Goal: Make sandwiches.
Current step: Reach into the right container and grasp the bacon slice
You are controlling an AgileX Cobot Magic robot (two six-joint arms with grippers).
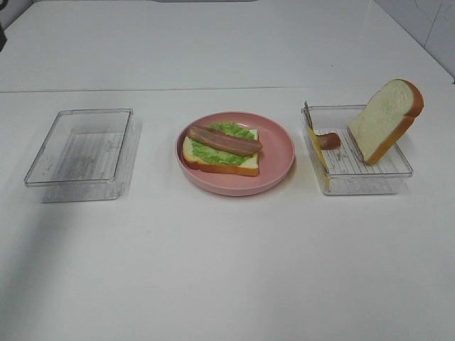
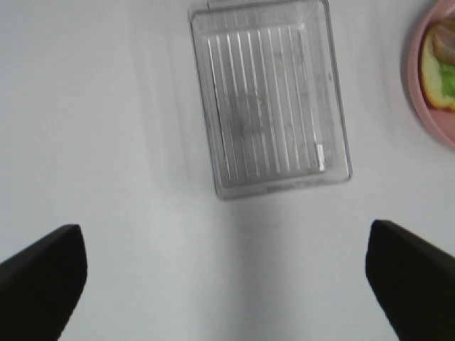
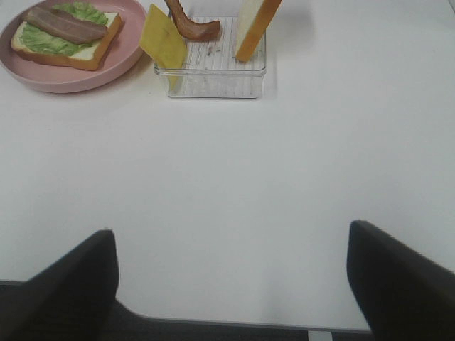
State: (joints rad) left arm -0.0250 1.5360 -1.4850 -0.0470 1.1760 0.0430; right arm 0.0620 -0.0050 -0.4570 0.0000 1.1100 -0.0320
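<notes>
On the pink plate (image 1: 281, 153) in the middle lies the partly stacked sandwich (image 1: 222, 149): a white bread slice, green lettuce (image 1: 234, 131) and one bacon strip (image 1: 224, 141) on top. The clear tray on the right (image 1: 370, 177) holds a leaning bread slice (image 1: 385, 117), a bacon strip (image 1: 328, 140) and a thin yellow cheese slice (image 1: 318, 150) against its left wall. My left gripper (image 2: 224, 263) is open above the table, near the empty tray (image 2: 270, 99). My right gripper (image 3: 231, 249) is open and holds nothing, well short of the filled tray (image 3: 213, 78). Only a bit of the left gripper appears in the exterior view.
An empty clear tray (image 1: 78, 145) stands at the left of the white table. The plate's rim (image 2: 426, 106) shows at the edge of the left wrist view. The table's near edge runs between the right gripper's fingers (image 3: 64, 291).
</notes>
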